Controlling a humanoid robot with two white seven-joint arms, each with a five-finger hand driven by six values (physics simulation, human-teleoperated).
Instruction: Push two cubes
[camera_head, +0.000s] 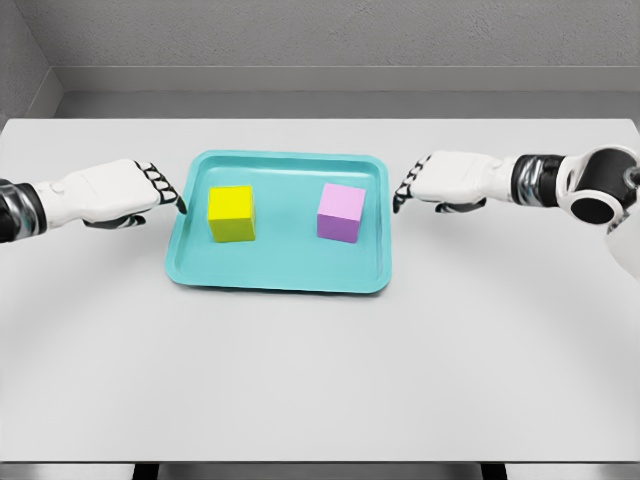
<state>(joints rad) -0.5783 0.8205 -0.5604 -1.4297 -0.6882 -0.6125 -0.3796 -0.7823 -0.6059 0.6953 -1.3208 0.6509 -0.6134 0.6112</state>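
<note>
A yellow cube (231, 213) sits in the left half of a teal tray (280, 270), and a pink cube (341, 212) sits in its right half. They are a clear gap apart. My left hand (166, 189) hovers just outside the tray's left rim, fingers extended and pointing at the yellow cube, touching nothing. My right hand (405, 187) mirrors it outside the right rim, fingers extended toward the pink cube, holding nothing.
The tray lies in the middle of a white table (320, 380). A grey wall rises behind the table's far edge.
</note>
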